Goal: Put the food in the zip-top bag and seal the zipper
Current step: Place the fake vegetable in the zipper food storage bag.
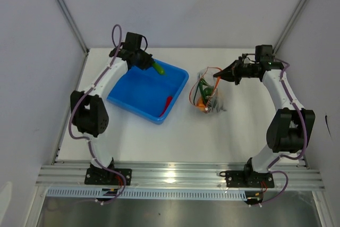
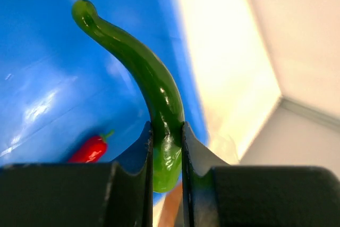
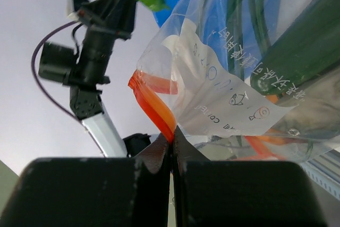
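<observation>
Transfer step, one item mid-carry. On the white table the blue tray sits left of centre, and the zip-top bag lies just right of it, apart from the tray's rim and already holding several green and orange pieces. The left gripper hangs over the tray's far corner with its fingers clamped on the thick end of a green pod. The pod's curved long axis runs out from the fingers, and its slim tip points, in the top view, rightward and toward the bag. The right gripper is pinched tight on the zipper, holding the bag's far edge up. The mouth gapes well open in the top view. A red chili lies in the tray. The next move probably calls for carrying the pod over the tray's right rim and entering it tip-first into the held mouth.
</observation>
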